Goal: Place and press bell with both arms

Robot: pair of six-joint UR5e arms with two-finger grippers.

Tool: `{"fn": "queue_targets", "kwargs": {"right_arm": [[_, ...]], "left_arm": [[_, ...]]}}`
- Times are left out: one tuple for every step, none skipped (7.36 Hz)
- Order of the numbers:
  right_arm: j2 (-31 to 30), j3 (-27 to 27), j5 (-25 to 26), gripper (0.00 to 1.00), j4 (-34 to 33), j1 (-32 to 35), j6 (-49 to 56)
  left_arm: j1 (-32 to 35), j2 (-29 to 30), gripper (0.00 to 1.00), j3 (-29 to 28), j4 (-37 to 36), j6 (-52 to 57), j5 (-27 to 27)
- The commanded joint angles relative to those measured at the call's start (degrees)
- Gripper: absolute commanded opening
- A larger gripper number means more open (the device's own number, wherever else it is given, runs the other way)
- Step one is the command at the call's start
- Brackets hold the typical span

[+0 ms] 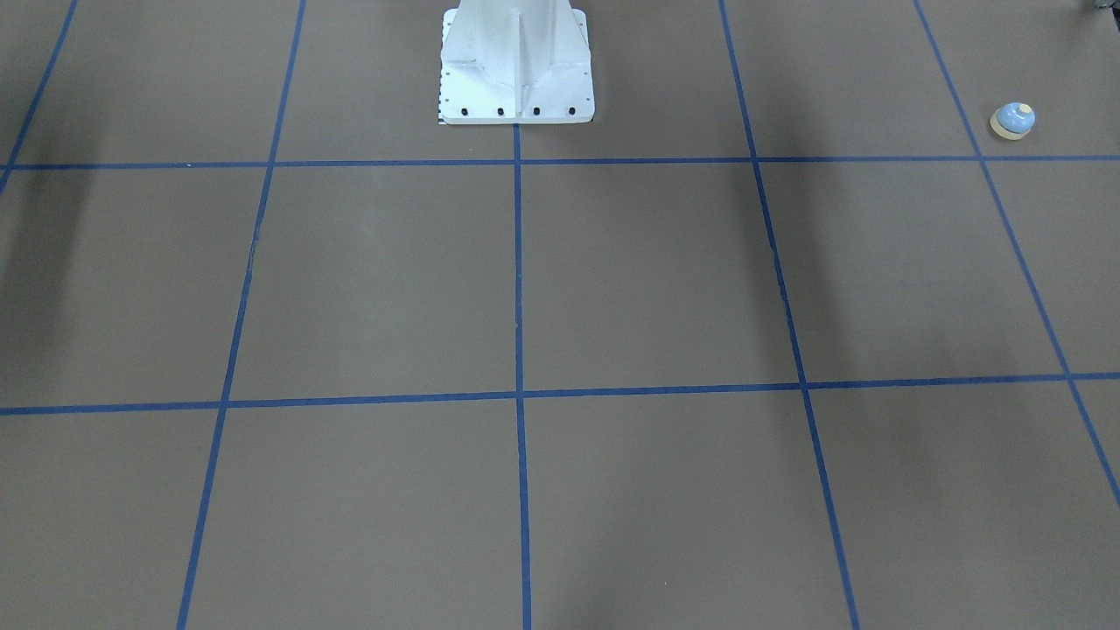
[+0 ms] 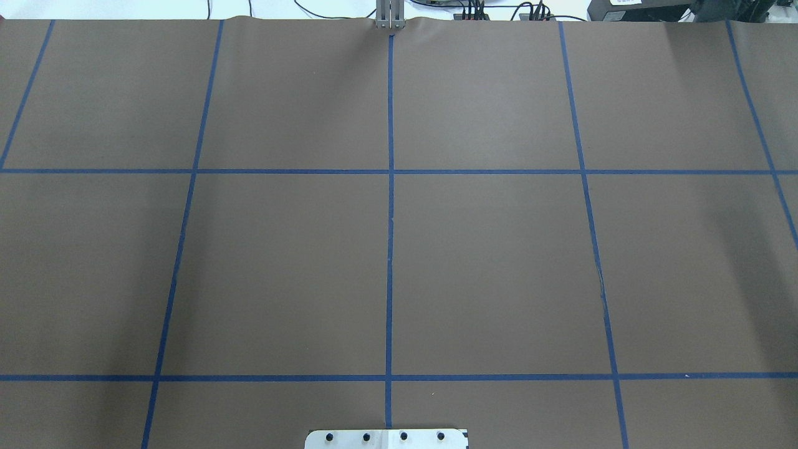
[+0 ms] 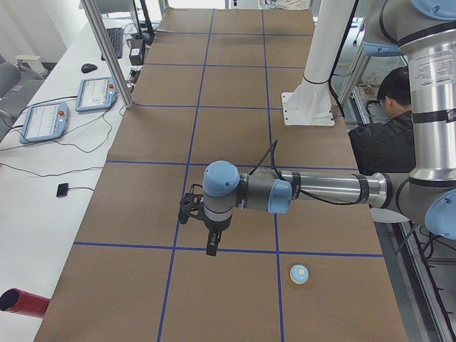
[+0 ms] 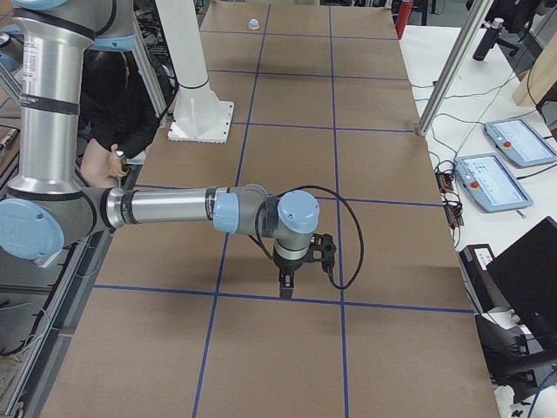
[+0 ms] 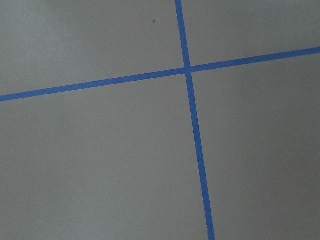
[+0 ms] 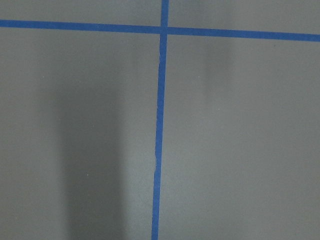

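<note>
The bell (image 1: 1012, 120) is light blue with a cream base and stands upright on the brown table near the robot's left end. It also shows in the exterior left view (image 3: 299, 273) and far off in the exterior right view (image 4: 253, 23). My left gripper (image 3: 212, 249) hangs pointing down above the table, to the side of the bell and apart from it. My right gripper (image 4: 285, 287) hangs pointing down over a blue tape line, far from the bell. I cannot tell whether either gripper is open or shut. Both wrist views show only bare table and tape.
The white pedestal (image 1: 516, 61) stands bolted at the robot's edge of the table. A seated person (image 3: 388, 121) is behind it. Teach pendants (image 3: 43, 117), cables and a red cylinder (image 3: 21, 303) lie on the white bench across the table. A metal post (image 3: 107, 53) stands at the table's edge.
</note>
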State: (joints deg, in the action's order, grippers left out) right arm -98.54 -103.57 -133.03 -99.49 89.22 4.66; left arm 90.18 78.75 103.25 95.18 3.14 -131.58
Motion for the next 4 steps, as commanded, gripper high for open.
{"fn": "queue_targets", "kwargs": {"right_arm": [[0.6, -0.1, 0.1, 1.0, 0.0, 0.0, -0.3], [0.6, -0.2, 0.1, 1.0, 0.1, 0.0, -0.3], [0.7, -0.4, 0.0, 1.0, 0.0, 0.0, -0.3], [0.7, -0.6, 0.1, 1.0, 0.1, 0.0, -0.3]], "left_arm": [[0.0, 0.1, 1.0, 0.1, 0.0, -0.3, -0.3], [0.0, 0.1, 1.0, 0.5, 0.0, -0.3, -0.3], [-0.1, 0.7, 1.0, 0.7, 0.1, -0.1, -0.3], [-0.1, 0.6, 1.0, 1.1, 2.1, -0.2, -0.5]]}}
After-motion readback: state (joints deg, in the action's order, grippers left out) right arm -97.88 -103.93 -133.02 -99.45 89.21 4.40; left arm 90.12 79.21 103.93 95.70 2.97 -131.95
